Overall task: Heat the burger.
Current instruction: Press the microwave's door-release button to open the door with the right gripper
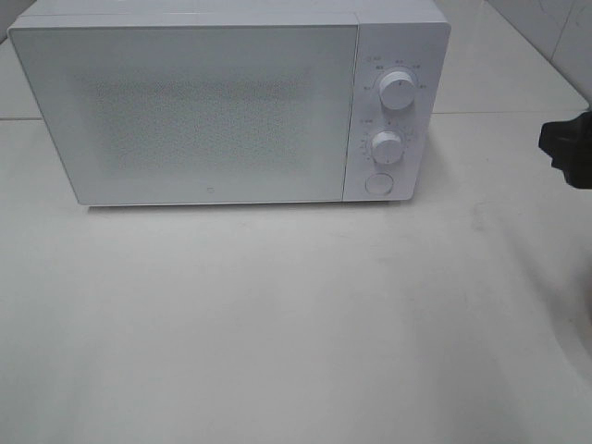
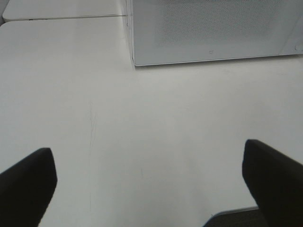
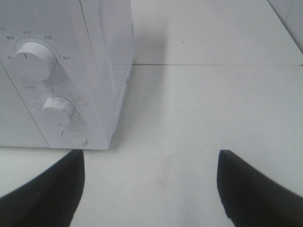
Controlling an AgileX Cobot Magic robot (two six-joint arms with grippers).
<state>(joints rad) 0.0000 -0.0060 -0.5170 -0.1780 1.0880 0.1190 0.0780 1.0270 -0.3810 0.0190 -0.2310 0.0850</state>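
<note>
The burger is out of view in every frame. A white microwave (image 1: 213, 102) stands at the back of the white table with its door shut; the mesh window looks plain pale grey. My left gripper (image 2: 149, 182) is open over bare table in front of the microwave's door (image 2: 213, 28), with nothing between its black fingers (image 2: 26, 187). My right gripper (image 3: 150, 189) is open too, empty, hovering right of the microwave's control panel (image 3: 47, 94). In the exterior high view only a black part of the right arm (image 1: 569, 148) shows at the right edge.
The control panel carries two white knobs (image 1: 398, 90) (image 1: 387, 145) and a round button (image 1: 378, 183). A seam between table tops (image 3: 213, 65) runs behind the right gripper. A tiled wall (image 1: 555, 28) rises at the back right.
</note>
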